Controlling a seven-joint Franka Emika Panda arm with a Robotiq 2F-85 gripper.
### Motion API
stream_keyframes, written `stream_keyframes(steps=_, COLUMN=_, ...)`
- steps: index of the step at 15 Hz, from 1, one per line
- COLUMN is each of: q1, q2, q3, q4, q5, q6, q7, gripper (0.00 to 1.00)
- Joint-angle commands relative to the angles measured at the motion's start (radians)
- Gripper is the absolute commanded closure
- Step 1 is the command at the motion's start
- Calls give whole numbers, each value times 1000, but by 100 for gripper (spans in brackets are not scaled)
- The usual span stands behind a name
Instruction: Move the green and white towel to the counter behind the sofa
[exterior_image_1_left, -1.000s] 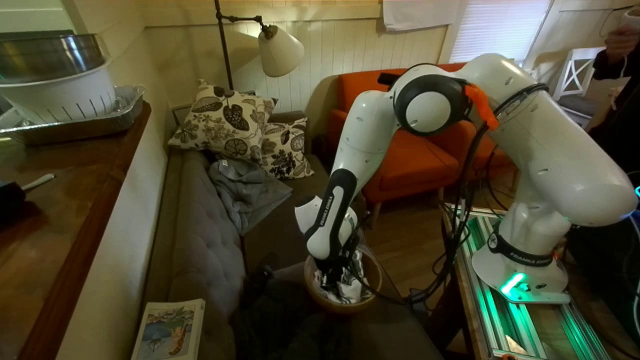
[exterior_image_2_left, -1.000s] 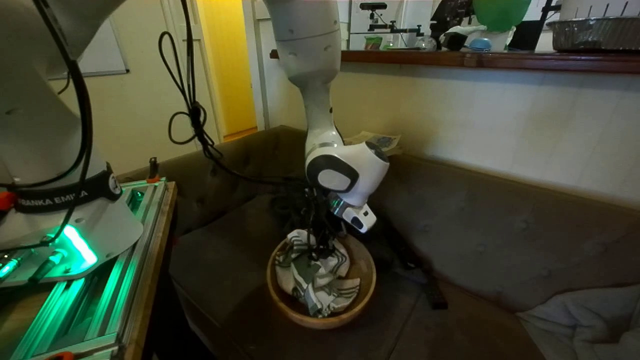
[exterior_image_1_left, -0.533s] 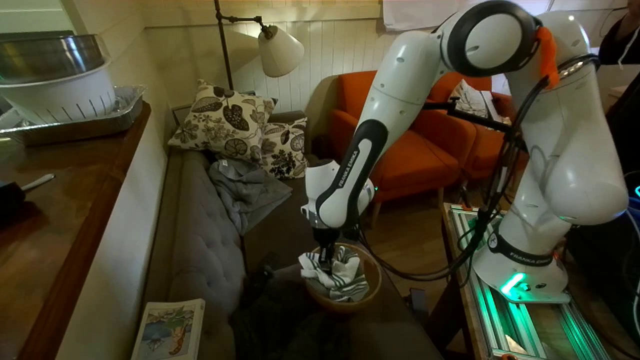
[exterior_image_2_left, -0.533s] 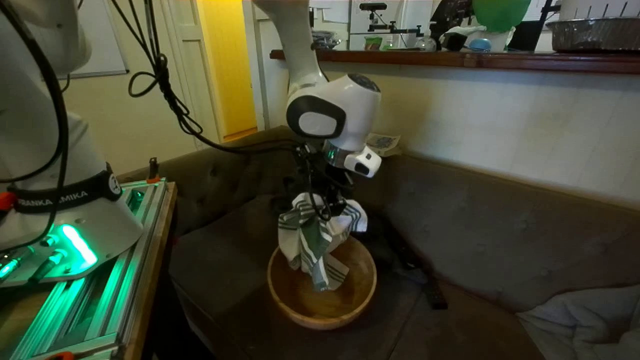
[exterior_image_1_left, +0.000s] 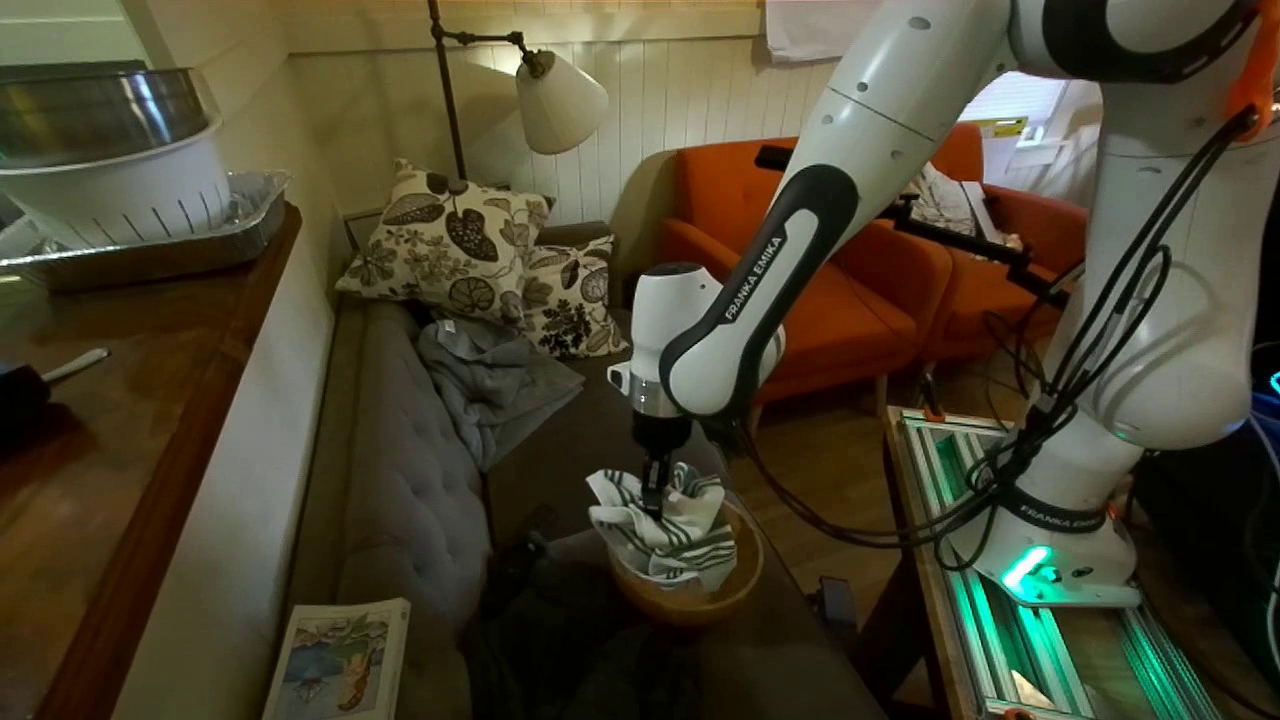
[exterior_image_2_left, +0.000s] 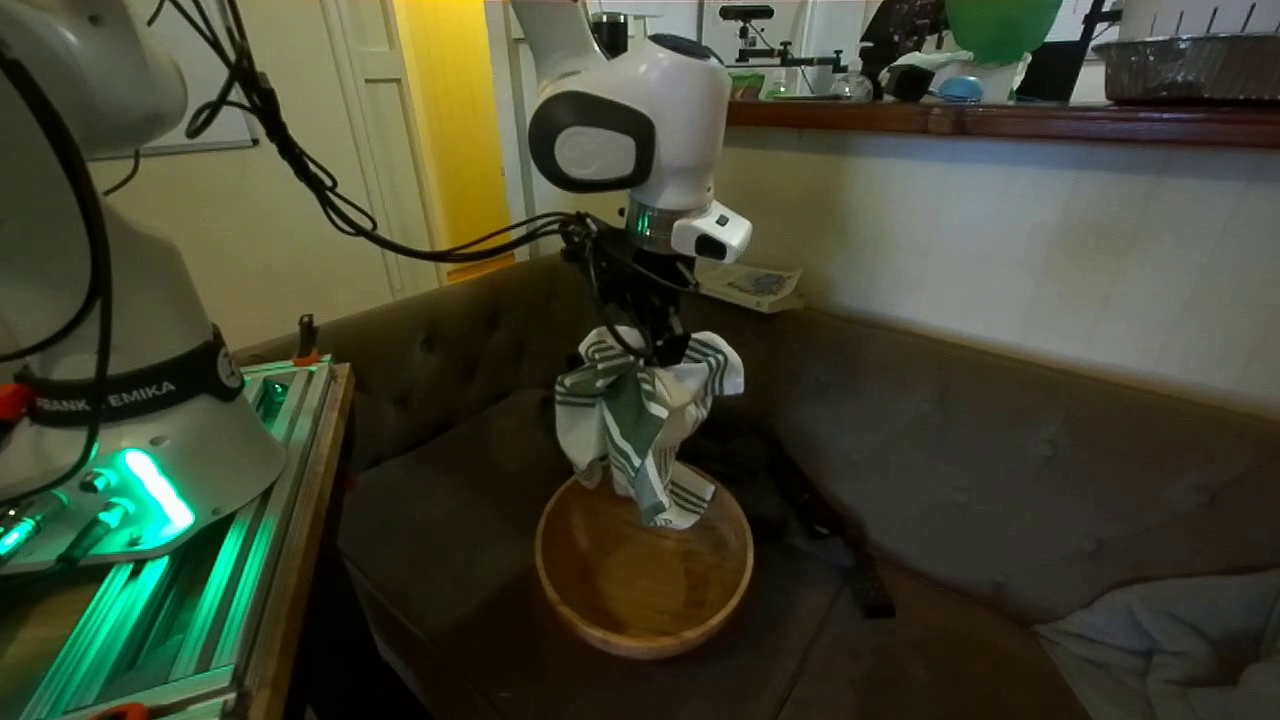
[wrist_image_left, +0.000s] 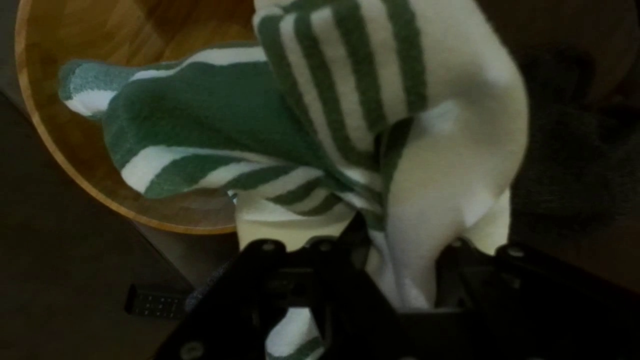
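Note:
My gripper (exterior_image_1_left: 653, 500) is shut on the green and white towel (exterior_image_1_left: 680, 545) and points down. The towel hangs bunched from the fingers above a wooden bowl (exterior_image_2_left: 645, 610) in both exterior views; its lower end (exterior_image_2_left: 675, 505) overlaps the bowl's opening. In the wrist view the towel (wrist_image_left: 200, 110) is pinched between the fingers (wrist_image_left: 400, 255), and its folds hide the fingertips. The bowl stands on the seat of the sofa (exterior_image_2_left: 950, 450). The counter (exterior_image_2_left: 950, 122) runs behind the sofa back (exterior_image_1_left: 420, 500), higher than the gripper.
On the counter stand a foil tray (exterior_image_1_left: 265, 215) with a white colander (exterior_image_1_left: 130, 195), and a spoon handle (exterior_image_1_left: 78, 363). A book (exterior_image_1_left: 340, 660) lies on the sofa back. A remote (exterior_image_2_left: 870, 585), grey blanket (exterior_image_1_left: 500, 385) and cushions (exterior_image_1_left: 450, 240) are on the sofa. A lamp (exterior_image_1_left: 560, 100) stands behind.
My gripper has risen out of the bowl and lifted the towel with it. The towel now hangs above the bowl, whose inside is uncovered. The bowl has not moved.

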Motion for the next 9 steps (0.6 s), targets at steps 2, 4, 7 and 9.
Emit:
stream_keyframes(steps=2, q1=60, q2=-5, q3=-34, q4=37, q5=40, q6=78, q7=-10, gripper=94)
stream_keyframes(steps=4, q1=97, q2=-67, q3=-42, q4=65, q5=0, q6=124, q7=21, gripper=94)
stream_keyframes(steps=7, q1=164, q2=-148, q3=-66, q4=128, q5=-71, q6=140, q7=37, gripper=94)
stream_keyframes(steps=9, q1=209, q2=-196, q3=-79, q4=186, q5=-107, q6=127, q7=21, gripper=94)
